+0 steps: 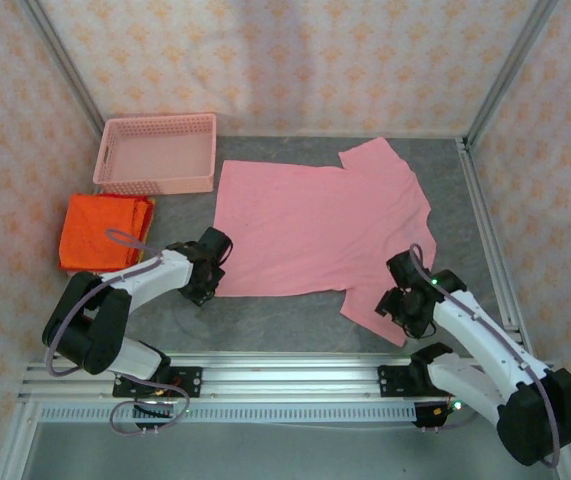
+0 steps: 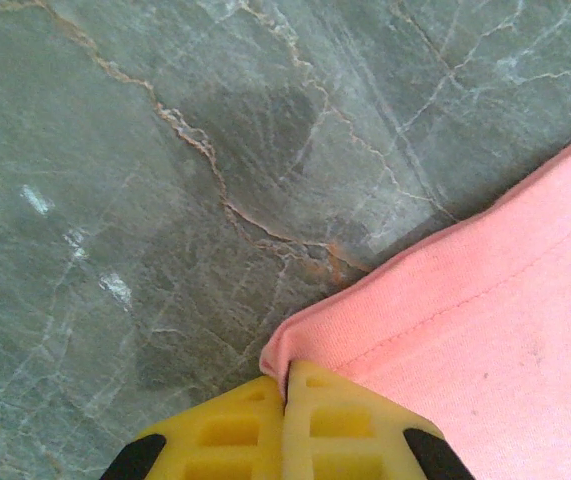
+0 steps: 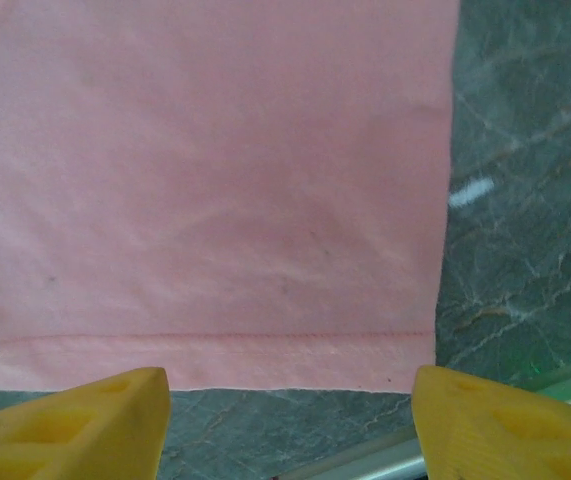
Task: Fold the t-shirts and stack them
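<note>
**1. Layout, left to right (top view)**
- 9 o'clock: the orange t-shirts [image 1: 105, 232], folded into a square stack.
- 11 o'clock: the basket [image 1: 155, 182], with nothing visible in it.
- Centre: the pink t-shirt [image 1: 315, 225], spread flat on the table [image 1: 265, 310]. Its bottom hem faces 9 o'clock and its sleeves lie toward 3 o'clock.
- Left gripper [image 2: 285, 385]: at the shirt's 7 o'clock corner. The jaws are pressed together and pinch the rolled hem corner.
- Right gripper [image 3: 287, 385]: at the near sleeve, 5 o'clock. The jaws are spread wide, and the sleeve hem lies just ahead of the fingertips, not yet held.

**2. Hazards**
- The left pinch takes only the extreme edge of the corner. A quick lift may pull the cloth free.
- If the right jaws close where they now stand, they may meet on the bare table in front of the hem, or catch one layer only.
- If one side rises while the other is not secured, the shirt is likely to drag across the smooth top and skew the fold.

**3. Materials**
- T-shirts: soft matte knit with a stitched hem line; limp, with faint creases.
- Table: grey, marble-veined, smooth.
- Basket: rigid pink mesh plastic, rectangular.
- Fingers: yellow ribbed plastic.
</note>
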Robot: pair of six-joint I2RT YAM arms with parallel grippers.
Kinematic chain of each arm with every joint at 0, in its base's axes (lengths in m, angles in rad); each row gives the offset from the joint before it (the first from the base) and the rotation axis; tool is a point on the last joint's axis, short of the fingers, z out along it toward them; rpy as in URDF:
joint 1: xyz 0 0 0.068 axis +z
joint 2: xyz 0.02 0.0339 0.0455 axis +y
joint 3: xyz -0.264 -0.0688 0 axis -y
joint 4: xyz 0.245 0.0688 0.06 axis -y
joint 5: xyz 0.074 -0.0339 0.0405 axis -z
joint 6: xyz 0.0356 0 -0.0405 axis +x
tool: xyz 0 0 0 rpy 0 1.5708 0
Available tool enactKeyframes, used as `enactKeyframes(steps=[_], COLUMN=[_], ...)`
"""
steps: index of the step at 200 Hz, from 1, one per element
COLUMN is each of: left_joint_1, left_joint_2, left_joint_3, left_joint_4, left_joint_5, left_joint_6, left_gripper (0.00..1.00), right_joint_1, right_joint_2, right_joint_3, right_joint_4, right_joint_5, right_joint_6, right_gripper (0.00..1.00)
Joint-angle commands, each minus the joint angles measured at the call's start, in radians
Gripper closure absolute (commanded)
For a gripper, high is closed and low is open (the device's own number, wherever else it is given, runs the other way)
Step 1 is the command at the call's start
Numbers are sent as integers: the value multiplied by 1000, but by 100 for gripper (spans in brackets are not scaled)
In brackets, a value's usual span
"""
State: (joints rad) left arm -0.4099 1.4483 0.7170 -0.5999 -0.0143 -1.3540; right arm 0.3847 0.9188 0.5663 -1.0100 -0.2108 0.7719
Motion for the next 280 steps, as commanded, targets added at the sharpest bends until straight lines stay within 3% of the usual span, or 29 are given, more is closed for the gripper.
enactKeyframes(steps=[1, 83, 157, 280], left_joint_1=[11, 11, 14, 55], left_joint_2=[-22, -19, -19, -51], left_joint_3=[4, 13, 28, 35], left_joint_4=[-16, -9, -6, -16], left_joint_5=[-21, -12, -1, 4], left_joint_6=[-5, -2, 9, 33], left_gripper=[100, 100, 100, 100], right_joint_1=[14, 22, 22, 24], right_joint_2=[12, 114, 236, 423], right_joint_3=[-48, -45, -2, 63], right_joint_4=[-11, 14, 24, 65], right_joint_5=[-12, -26, -45, -79], right_joint_6=[83, 82, 37, 4], right_gripper=[37, 49, 47, 56])
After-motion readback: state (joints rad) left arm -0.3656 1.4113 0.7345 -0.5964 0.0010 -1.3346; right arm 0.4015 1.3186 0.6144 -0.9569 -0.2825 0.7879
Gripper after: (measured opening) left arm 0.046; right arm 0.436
